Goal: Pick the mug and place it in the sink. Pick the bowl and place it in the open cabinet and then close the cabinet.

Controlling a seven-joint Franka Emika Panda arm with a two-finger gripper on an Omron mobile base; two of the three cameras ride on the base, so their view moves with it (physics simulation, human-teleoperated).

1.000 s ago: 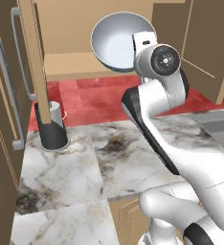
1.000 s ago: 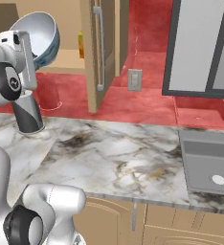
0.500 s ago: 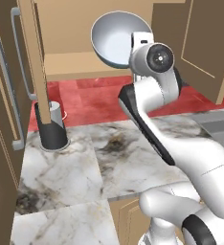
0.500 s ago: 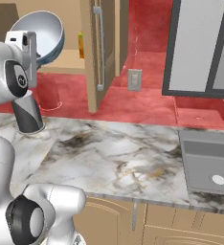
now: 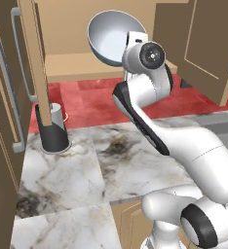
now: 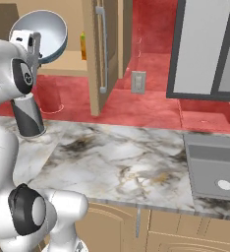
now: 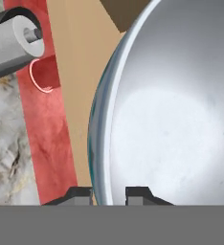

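Bowl (image 5: 111, 38) placement was under way, judging by the frames: it hung at upper centre of the left base view, tipped on edge before the open cabinet (image 5: 82, 65), not yet on the plain tan shelf; closing the doors remained. The gripper (image 7: 109, 195) pinched its thin rim between dark fingertips (image 7: 141, 195). Inside, the bowl looked smooth, glossy, pale grey; marble counter (image 5: 72, 170) lay veined below.
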